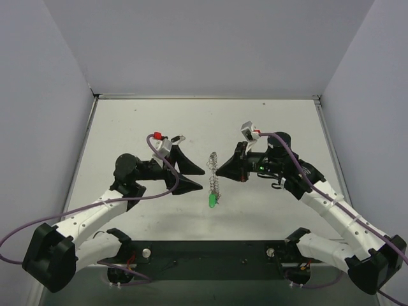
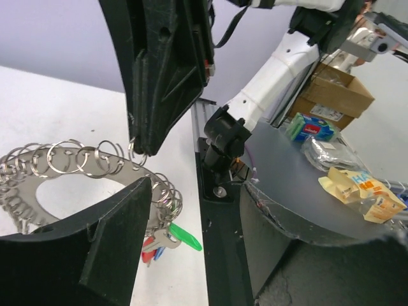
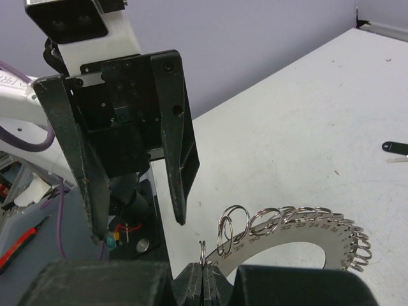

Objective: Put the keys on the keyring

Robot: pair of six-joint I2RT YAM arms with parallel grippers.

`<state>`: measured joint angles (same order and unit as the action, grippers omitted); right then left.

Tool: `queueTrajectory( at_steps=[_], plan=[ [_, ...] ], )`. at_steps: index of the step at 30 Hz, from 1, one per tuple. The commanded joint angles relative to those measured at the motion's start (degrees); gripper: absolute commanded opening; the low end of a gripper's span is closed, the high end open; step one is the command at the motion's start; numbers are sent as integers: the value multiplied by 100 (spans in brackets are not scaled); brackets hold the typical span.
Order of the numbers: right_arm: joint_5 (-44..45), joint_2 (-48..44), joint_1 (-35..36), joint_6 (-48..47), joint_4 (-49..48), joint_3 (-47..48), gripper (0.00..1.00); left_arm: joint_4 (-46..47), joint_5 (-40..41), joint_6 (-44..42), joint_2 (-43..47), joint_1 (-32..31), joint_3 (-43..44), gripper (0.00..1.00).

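Top external view: the left hand (image 1: 203, 179) hangs released just left of the keyring (image 1: 213, 169), its two black fingers spread and pointing at the ring's flat face. The ring stands upright and is seen edge-on, its long axis running from the arm bases toward the far wall. It is held clear of the bench (image 1: 274, 127) between the two arms.

From the left wrist, the ring's rim, thick with small wire loops (image 2: 64, 156), lies just beyond the spread fingers. The upper fingertip (image 2: 137, 148) is close to the loops; whether it truly touches one cannot be told. The green key (image 1: 212, 200) dangles from the ring's lowest part, at the end nearest the bases. Red and blue keys (image 2: 150, 253) bunch just beside it.

On the ring's right, the right hand (image 1: 220, 172) is clenched on the rim. The right wrist view shows its fingertips pinched together on the ring's edge, beside the numbered plate.

A dark-headed key (image 3: 395, 148) lies flat on the bench, well apart from the ring. In the right wrist view it lies out past the ring's far rim, apart from both hands.

Since the right hand alone carries the ring, the free left hand looks the likelier one to fetch that key. The ring's face is already turned toward that hand, so threading would come in from the left.
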<state>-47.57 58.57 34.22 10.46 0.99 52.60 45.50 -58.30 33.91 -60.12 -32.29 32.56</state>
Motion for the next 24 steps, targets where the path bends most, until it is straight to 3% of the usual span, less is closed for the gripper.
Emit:
queueTrajectory(
  at_steps=[1, 4, 10, 24],
  plan=[
    [125, -179, 15, 369, -943, -57, 0, 2387, -559, 1405, -359, 65, 40, 66],
    [99, -205, 24, 422, -1084, -101, 0, 3550, -673, 2320, -772, 57, 75, 58],
    [90, -276, 24, 483, -1154, -118, 0, 3906, -648, 2709, -1230, 30, 181, 52],
    [-33, -320, 32, 747, -1462, -250, 0, 1427, 302, 951, -624, 21, 269, 52]
  ],
)
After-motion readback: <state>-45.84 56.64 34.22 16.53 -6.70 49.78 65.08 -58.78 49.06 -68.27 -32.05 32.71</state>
